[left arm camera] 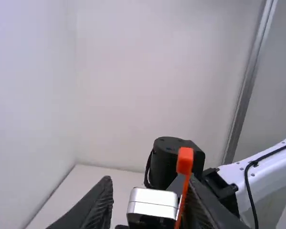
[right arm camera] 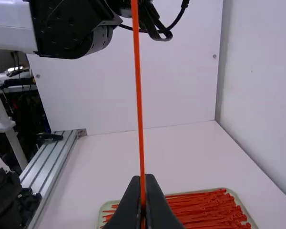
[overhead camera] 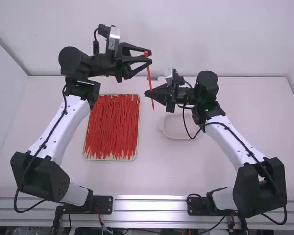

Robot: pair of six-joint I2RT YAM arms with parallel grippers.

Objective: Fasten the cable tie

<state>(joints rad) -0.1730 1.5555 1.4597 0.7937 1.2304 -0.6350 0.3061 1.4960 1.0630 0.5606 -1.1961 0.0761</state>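
While the white table [overhead camera: 264, 122] is closed in by plain white walls [overhead camera: 210, 34] at the back and at both sides, an aluminium rail [overhead camera: 152, 203] is run along its 6 o'clock edge in the high view, and both arm bases are mounted there. A shallow tray [overhead camera: 110, 159] is set on the table at about 9 o'clock from its middle and is heaped with loose red ties [overhead camera: 112, 125], laid roughly parallel. A pale, translucent container [overhead camera: 176, 131] is placed to the tray's 3 o'clock, apart from it, partly covered by the right arm.

A single red cable tie [overhead camera: 149, 78] is held up in the air, nearly upright, above the gap between tray and container. It is pinched low on its strap by the right gripper [overhead camera: 150, 92], whose fingers [right arm camera: 131, 205] are seen pressed together on the strap in the right wrist view. A short tail is left hanging at 6 o'clock from that pinch, and the longer part is carried up to 12 o'clock.

The left gripper [overhead camera: 147, 55] is found at that upper end, at 12 o'clock from the right gripper. Its fingers [left arm camera: 95, 205] are seen spread apart in the left wrist view, and the tie's square head [left arm camera: 184, 160] is seen close against one of them, well away from the other. The head is not held by the left gripper. The tray is placed at about 8 o'clock from the right gripper and the container at about 5 o'clock.
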